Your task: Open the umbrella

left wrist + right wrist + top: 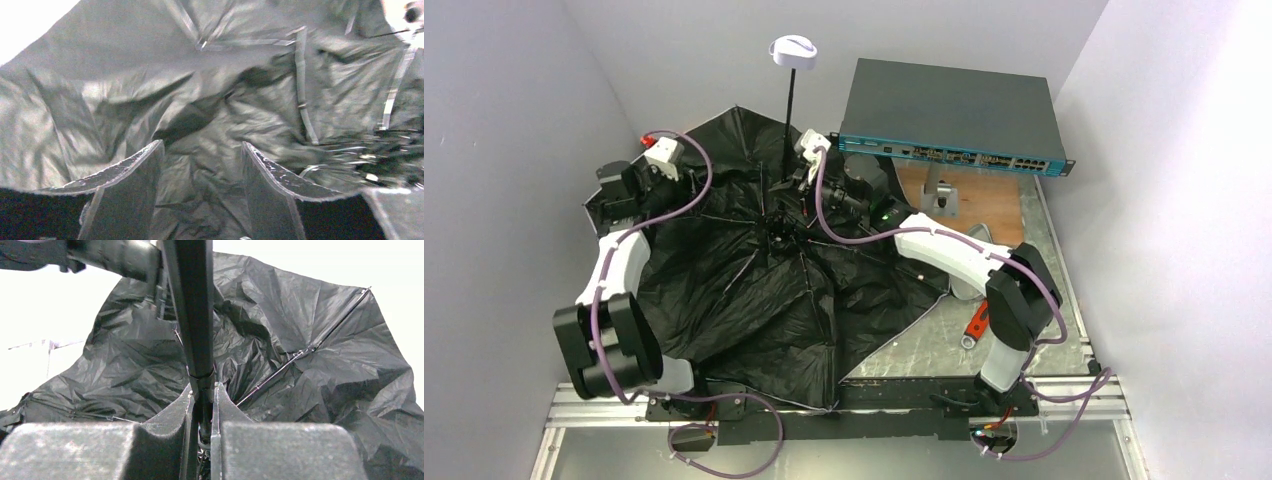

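R hand [202, 390] clamped umbrella [754, 290] shaft [192, 315]; L hand [202, 145] hung w/ jaws apart over black canopy [210, 85], prob. holding nothing.

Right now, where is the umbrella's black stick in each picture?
Top external: the shaft stands upright at top middle, under the pale handle.
Left wrist: not in it; only canopy shows.
Right wrist: the shaft runs down the middle into the right pincer.
Shared landmark: the crinkled black canopy with thin ribs.
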`<state>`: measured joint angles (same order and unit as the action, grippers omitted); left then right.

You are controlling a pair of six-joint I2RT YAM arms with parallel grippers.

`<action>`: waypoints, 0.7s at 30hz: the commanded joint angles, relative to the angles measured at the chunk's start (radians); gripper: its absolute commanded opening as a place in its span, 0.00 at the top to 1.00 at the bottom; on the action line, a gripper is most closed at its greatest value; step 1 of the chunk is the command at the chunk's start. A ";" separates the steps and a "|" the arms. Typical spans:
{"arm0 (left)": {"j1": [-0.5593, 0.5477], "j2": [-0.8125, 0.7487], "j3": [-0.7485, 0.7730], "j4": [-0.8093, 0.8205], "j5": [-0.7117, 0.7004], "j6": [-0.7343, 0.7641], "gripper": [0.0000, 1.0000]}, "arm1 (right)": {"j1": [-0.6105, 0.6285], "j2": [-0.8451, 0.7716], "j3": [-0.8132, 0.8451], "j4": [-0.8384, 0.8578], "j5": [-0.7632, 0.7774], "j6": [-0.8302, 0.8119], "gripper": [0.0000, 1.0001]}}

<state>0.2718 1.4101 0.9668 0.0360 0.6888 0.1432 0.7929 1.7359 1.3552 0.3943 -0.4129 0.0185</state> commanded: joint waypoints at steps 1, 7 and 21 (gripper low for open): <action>0.007 -0.168 0.019 0.174 0.341 0.100 0.36 | -0.011 0.007 0.076 0.110 0.012 0.000 1.00; -0.091 -0.244 -0.009 -0.027 0.539 0.374 0.34 | -0.016 0.036 0.107 0.120 0.028 0.037 1.00; -0.403 -0.220 -0.124 0.314 0.180 0.212 0.50 | -0.007 0.026 0.160 0.104 0.043 0.095 1.00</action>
<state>-0.1097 1.1755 0.8543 0.1867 0.9676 0.4297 0.7803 1.7992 1.4429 0.3954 -0.3672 0.0696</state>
